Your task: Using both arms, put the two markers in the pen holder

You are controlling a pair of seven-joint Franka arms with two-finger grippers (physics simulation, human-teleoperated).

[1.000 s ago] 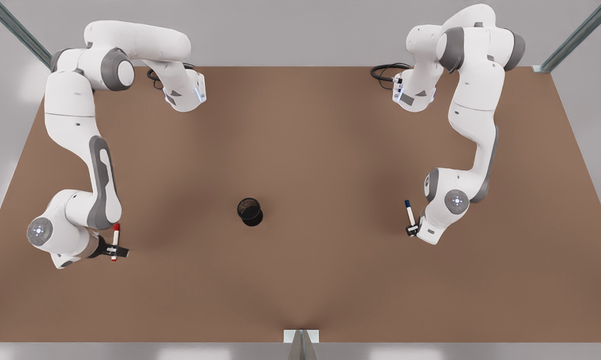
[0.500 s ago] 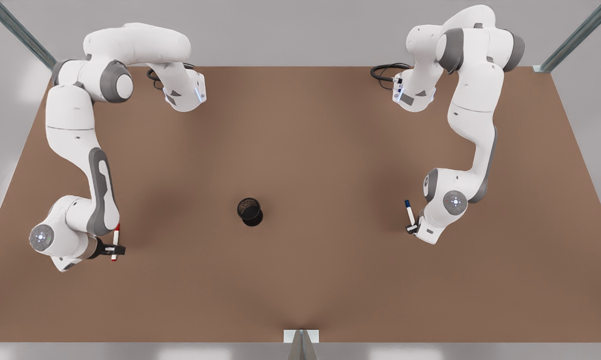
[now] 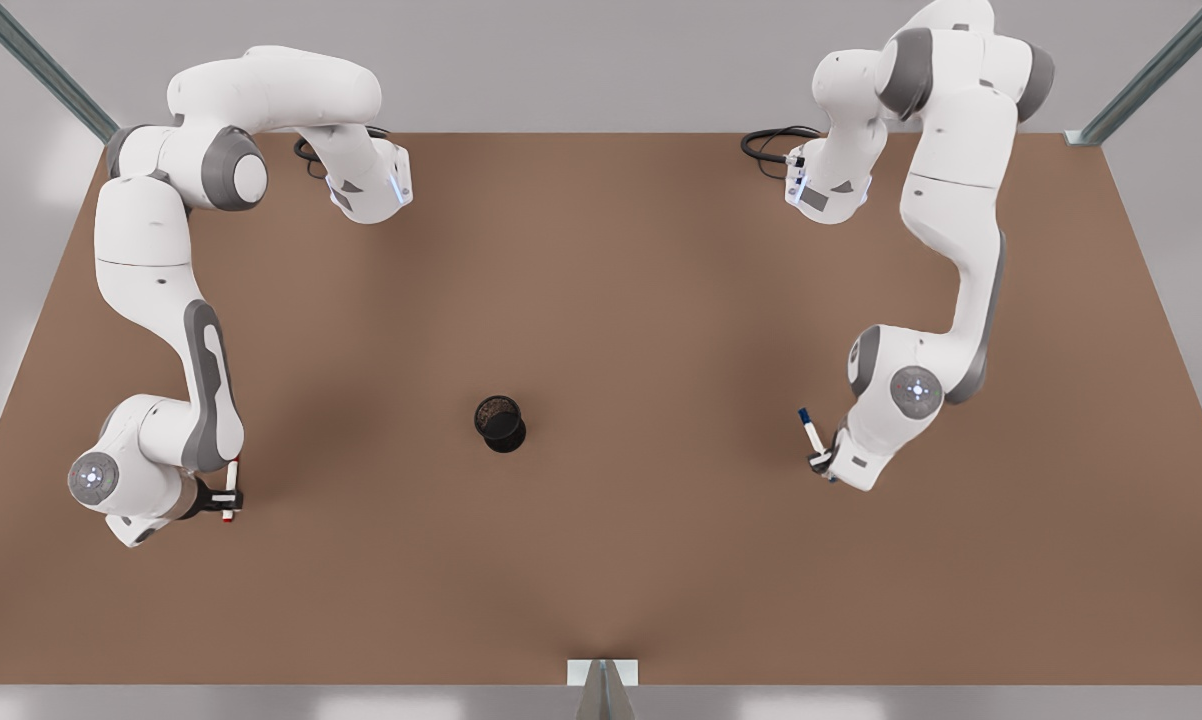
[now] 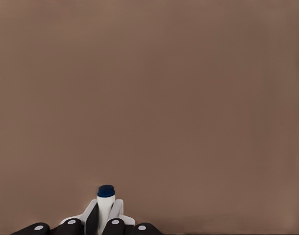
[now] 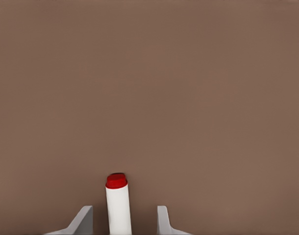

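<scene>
The black mesh pen holder [image 3: 501, 423] stands at the table's middle. On the front view's left, my right gripper [image 3: 225, 497] is open around the red-capped marker [image 3: 229, 487], which lies flat on the table. In the right wrist view that marker [image 5: 118, 208] lies flat on the table between the white fingertips [image 5: 83, 219]. On the front view's right, my left gripper [image 3: 820, 460] is shut on the blue-capped marker [image 3: 809, 430]. The left wrist view shows that marker [image 4: 105, 205] pinched between the fingers [image 4: 117, 213], cap sticking out sideways. Both grippers are far from the holder.
The brown table [image 3: 601, 300] is bare around the holder. Both arm bases with black cables [image 3: 773, 145] stand at the far edge. A small metal bracket [image 3: 602, 672] sits at the near edge's middle, and frame rails [image 3: 1146, 75] run past the far corners.
The red-capped marker still lies where it was, and the blue-capped one has shifted and turned a little in my left gripper. The two wrists have turned slightly and shifted little.
</scene>
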